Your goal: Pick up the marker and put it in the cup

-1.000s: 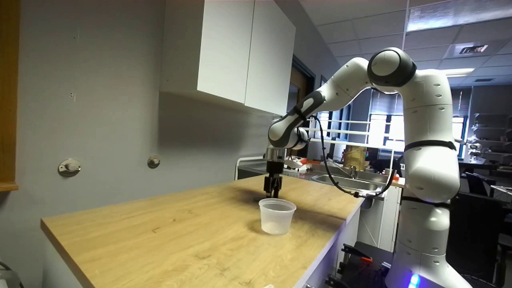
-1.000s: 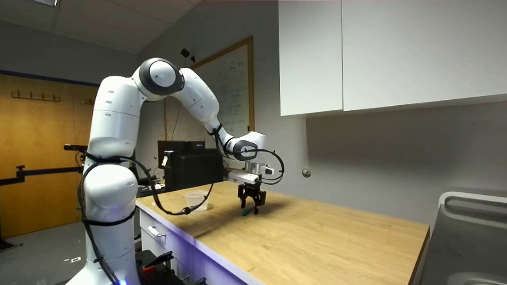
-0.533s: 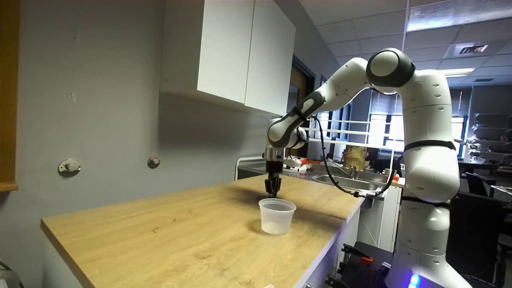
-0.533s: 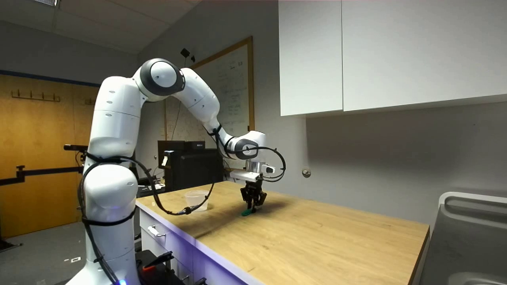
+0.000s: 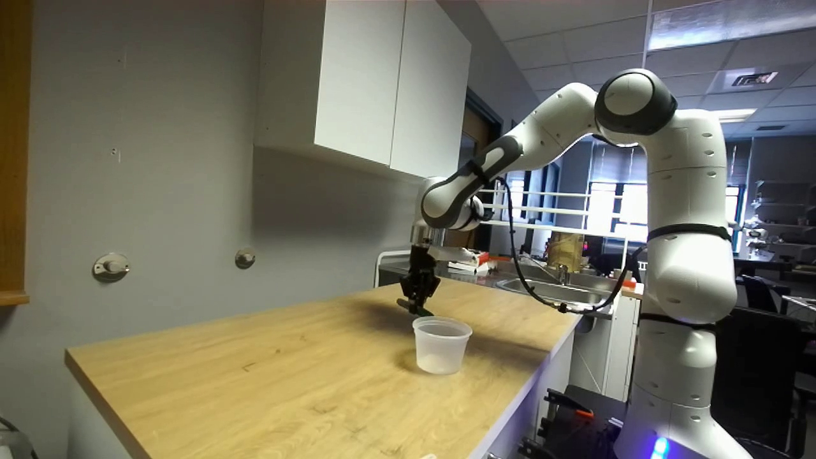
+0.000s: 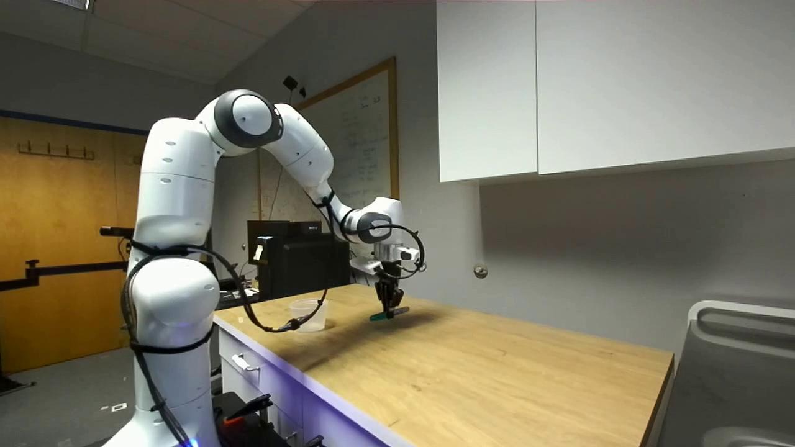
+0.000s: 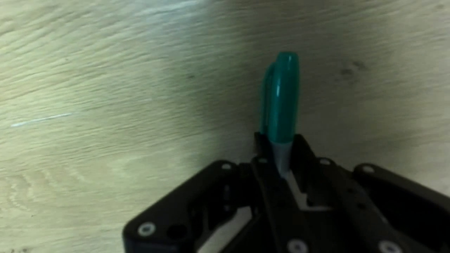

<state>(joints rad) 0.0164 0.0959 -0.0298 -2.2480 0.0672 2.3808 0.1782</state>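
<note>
A marker with a green cap and a grey barrel (image 7: 282, 102) points away from my gripper (image 7: 280, 142) in the wrist view. Both black fingers press on it near the lower end of the cap; most of the barrel is hidden behind them. In an exterior view the marker (image 6: 377, 316) lies roughly level across the fingertips, a little above the counter. The translucent whitish cup (image 5: 440, 350) stands upright on the counter, nearer that camera than my gripper (image 5: 417, 305). Seen from elsewhere, the cup (image 6: 304, 313) is to the left of the gripper, partly crossed by the arm's cable.
The wooden counter (image 5: 268, 376) runs along a grey wall, with white cabinets (image 5: 363, 83) hanging above it. A sink (image 5: 554, 290) lies beyond the counter's far end. The arm's black cable (image 6: 261, 323) loops low over the counter's front edge.
The jaws have come together on the marker. My gripper has then risen off the counter with it and shifted slightly towards the cup. The cup has stayed where it was.
</note>
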